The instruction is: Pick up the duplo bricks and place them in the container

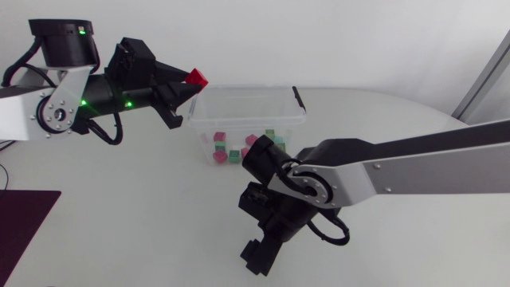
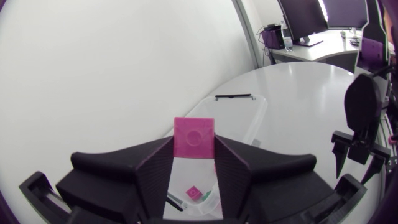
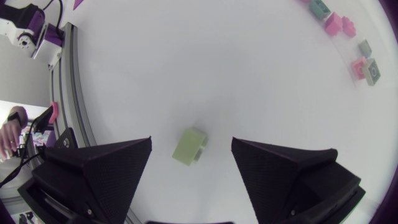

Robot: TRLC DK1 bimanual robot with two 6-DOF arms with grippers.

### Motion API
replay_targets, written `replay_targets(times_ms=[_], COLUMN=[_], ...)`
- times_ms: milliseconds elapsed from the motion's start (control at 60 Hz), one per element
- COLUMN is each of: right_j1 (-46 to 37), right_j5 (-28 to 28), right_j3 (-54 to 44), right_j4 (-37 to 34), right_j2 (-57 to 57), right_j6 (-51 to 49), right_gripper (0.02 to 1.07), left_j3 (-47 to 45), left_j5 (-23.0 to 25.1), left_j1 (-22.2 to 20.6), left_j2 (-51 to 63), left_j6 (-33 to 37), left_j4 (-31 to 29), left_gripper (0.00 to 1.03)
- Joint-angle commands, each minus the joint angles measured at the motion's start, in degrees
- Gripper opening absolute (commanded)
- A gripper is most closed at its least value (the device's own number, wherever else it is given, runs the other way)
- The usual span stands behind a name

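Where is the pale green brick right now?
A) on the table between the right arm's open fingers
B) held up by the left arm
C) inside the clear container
A: the pale green brick lies on the table between the right arm's fingers, which stand wide apart and touch nothing.

one brick (image 1: 196,77) between left jaws above container (image 1: 239,119) corner; another brick (image 3: 191,147) on table (image 3: 217,74) between right jaws

Pink and green bricks (image 1: 218,153) are scattered inside the clear container (image 1: 239,108). A red brick (image 1: 196,77) is held above its left rim; a pale green brick (image 3: 190,147) is laid seemingly well apart.
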Motion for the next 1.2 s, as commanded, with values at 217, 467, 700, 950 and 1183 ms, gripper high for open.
replay_targets(times_ms=[217, 467, 700, 950, 1183], right_j1=[1.9, 1.9, 1.9, -0.5, -7.1], right_j5=[1.1, 1.5, 1.6, 2.8, 4.5], right_j3=[2.7, 1.8, 0.0, -0.2, 4.7], right_j4=[-1.8, -2.9, -3.2, -6.4, -10.7], right_j2=[5.2, 6.3, 6.2, -0.8, -6.4], right_j6=[1.8, 1.7, 1.1, 0.3, -2.1], right_gripper=[0.78, 0.53, 0.27, 0.27, 0.27], left_j3=[6.4, 12.7, 17.1, 17.9, 15.3], left_j5=[-5.9, -7.9, -10.9, -12.7, -15.8], left_j1=[-1.0, -2.8, -5.6, -5.8, -4.6], left_j2=[10.9, 19.3, 24.4, 24.1, 19.1], left_j6=[-7.1, -9.6, -9.8, -11.2, -12.7], left_j4=[5.7, 5.9, 3.6, 1.4, -0.5], left_gripper=[0.24, 0.24, 0.27, 0.99, 0.99])
